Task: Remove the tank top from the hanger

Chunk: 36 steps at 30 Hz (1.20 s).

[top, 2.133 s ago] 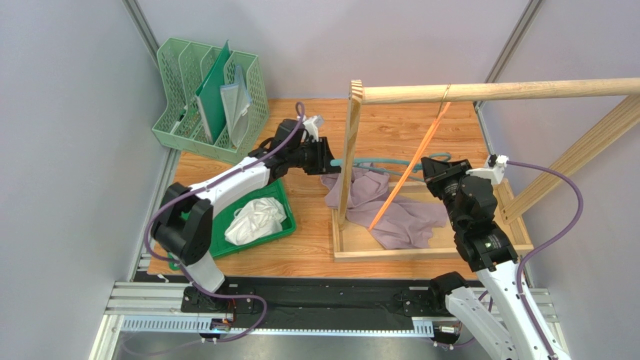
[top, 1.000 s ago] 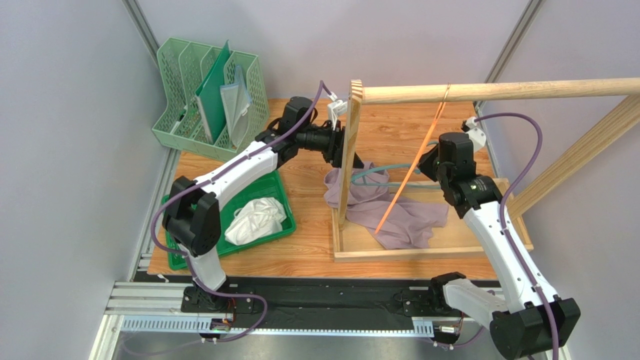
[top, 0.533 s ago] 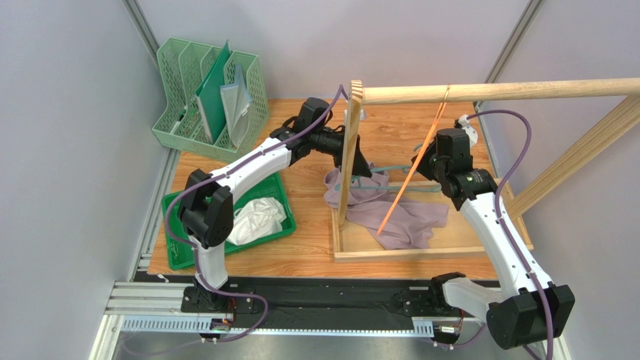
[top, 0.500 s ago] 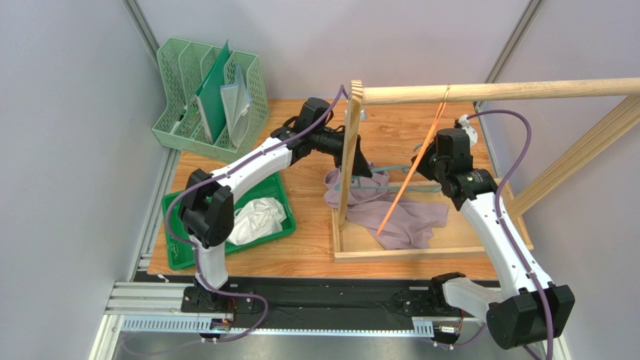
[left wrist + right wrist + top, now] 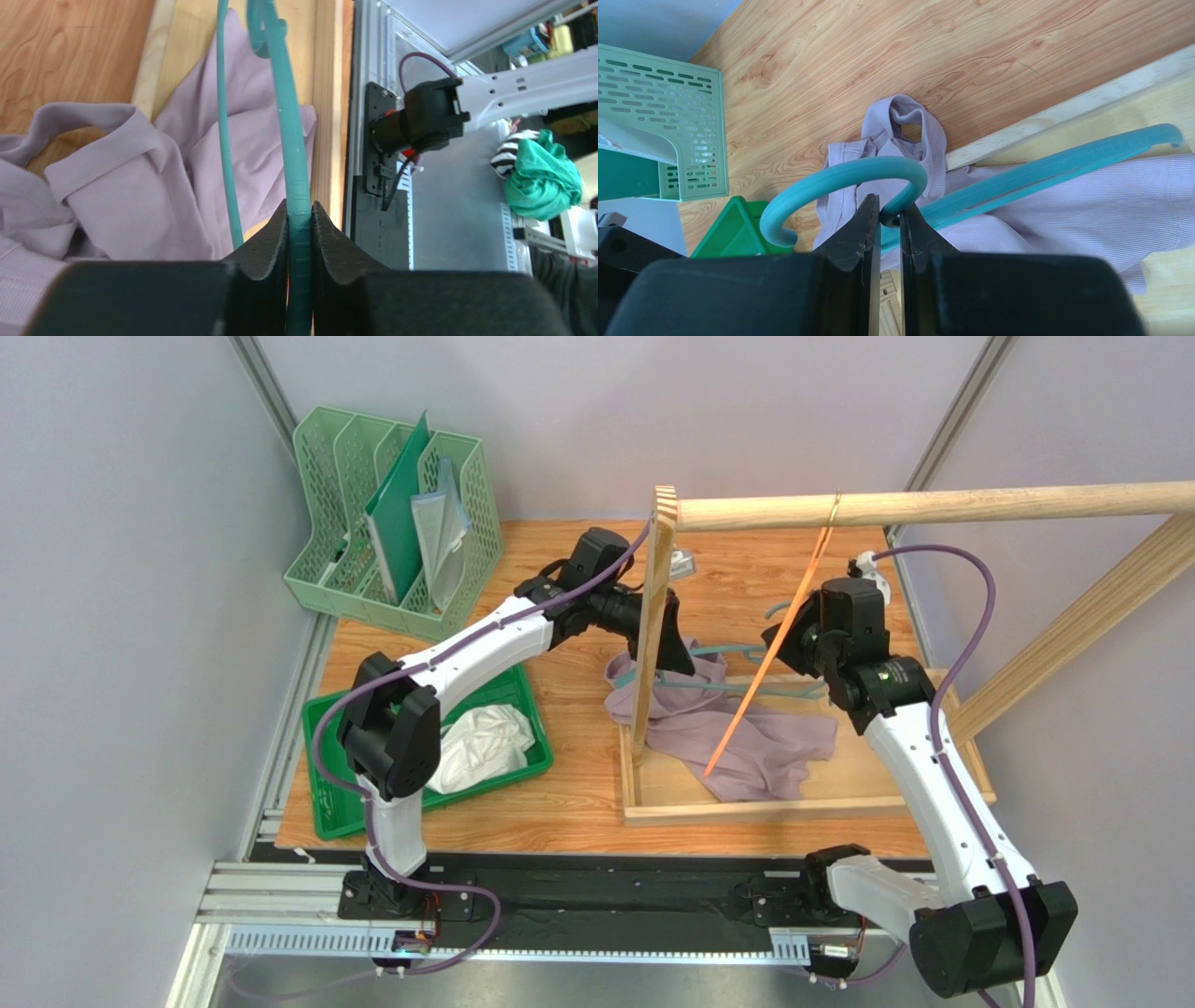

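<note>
Pinched shut on the teal hanger [image 5: 293, 133] inside the wooden rack [image 5: 982, 504]: left gripper [image 5: 299, 210] on one arm, right gripper [image 5: 890, 210] at the hook's neck. Crumpled on the rack's base beneath the hanger, spilling past its upright post: lilac tank top [image 5: 751, 739].

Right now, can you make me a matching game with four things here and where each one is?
Things:
1 tank top
2 hanger
3 green tray
4 mesh organiser

Places:
a holds a white cloth
b in the back left corner
c pinched by the left claw and the right claw
d crumpled on the wooden rack's base

Pairs: 1-d, 2-c, 3-a, 4-b
</note>
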Each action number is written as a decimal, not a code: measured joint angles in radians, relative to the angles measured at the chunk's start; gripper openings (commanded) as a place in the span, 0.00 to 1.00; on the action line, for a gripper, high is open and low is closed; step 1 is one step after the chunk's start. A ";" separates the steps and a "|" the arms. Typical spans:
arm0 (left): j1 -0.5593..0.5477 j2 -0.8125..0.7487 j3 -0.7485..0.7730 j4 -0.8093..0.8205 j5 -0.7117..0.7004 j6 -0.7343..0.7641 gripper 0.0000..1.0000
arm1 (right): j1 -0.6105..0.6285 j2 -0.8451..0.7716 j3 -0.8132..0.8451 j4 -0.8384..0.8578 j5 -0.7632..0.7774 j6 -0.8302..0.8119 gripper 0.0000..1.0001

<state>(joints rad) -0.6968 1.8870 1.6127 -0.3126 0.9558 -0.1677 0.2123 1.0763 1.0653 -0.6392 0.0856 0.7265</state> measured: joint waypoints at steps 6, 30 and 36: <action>-0.002 0.000 0.000 0.002 -0.012 -0.010 0.00 | -0.005 -0.053 -0.020 -0.002 -0.008 0.001 0.30; 0.003 -0.008 -0.141 0.183 -0.038 -0.267 0.00 | -0.408 -0.405 -0.414 0.130 -0.284 0.318 0.71; 0.008 -0.027 -0.188 0.263 -0.026 -0.319 0.00 | -0.412 -0.348 -0.422 0.213 -0.370 0.413 0.69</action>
<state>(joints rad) -0.6891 1.8599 1.4250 -0.0498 0.9298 -0.4862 -0.1997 0.7284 0.6434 -0.4259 -0.2848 1.1397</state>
